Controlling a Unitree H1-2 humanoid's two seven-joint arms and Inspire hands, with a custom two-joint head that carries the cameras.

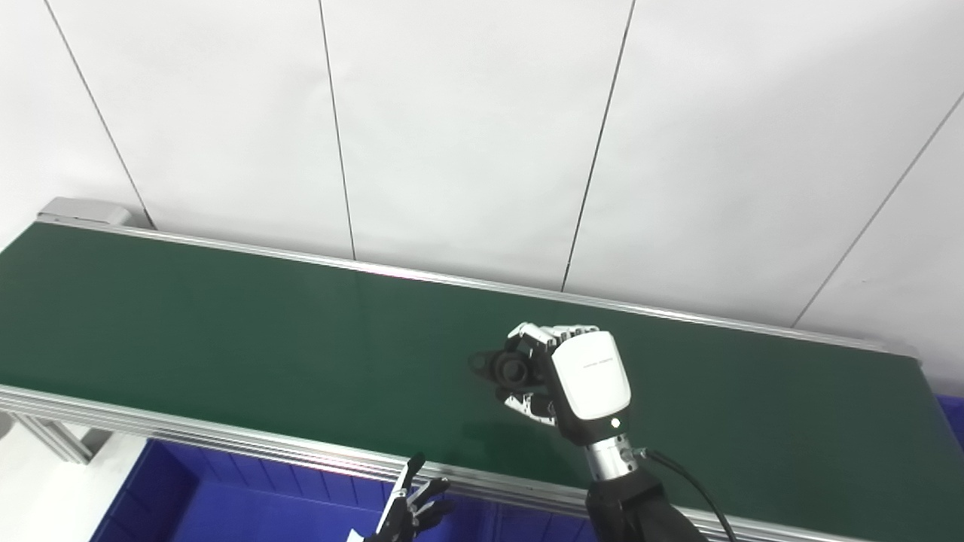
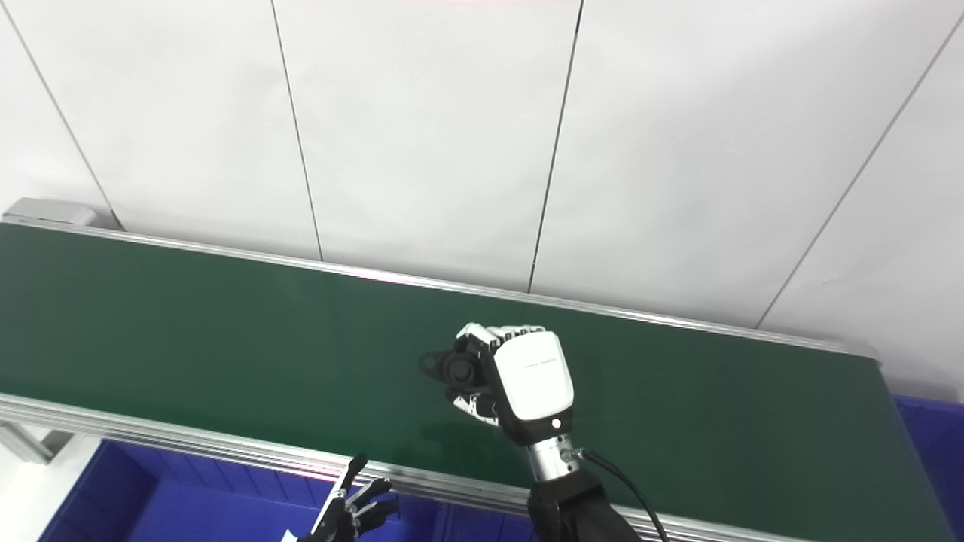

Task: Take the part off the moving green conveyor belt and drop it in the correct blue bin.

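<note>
My right hand (image 1: 572, 376) is raised over the middle of the green conveyor belt (image 1: 226, 331), its fingers curled around a small black part (image 1: 506, 367) with a round body and a lug sticking out to the left. The part is lifted clear of the belt, and a faint shadow lies on the belt below it. My left hand (image 1: 410, 512) shows only at the bottom edge, fingers spread apart and holding nothing, over a blue bin (image 1: 226, 497) in front of the belt.
The belt runs from upper left to lower right between aluminium side rails (image 1: 226, 440). A white panelled wall (image 1: 482, 135) stands behind it. Another blue bin's corner (image 1: 950, 418) peeks out at the right end of the belt.
</note>
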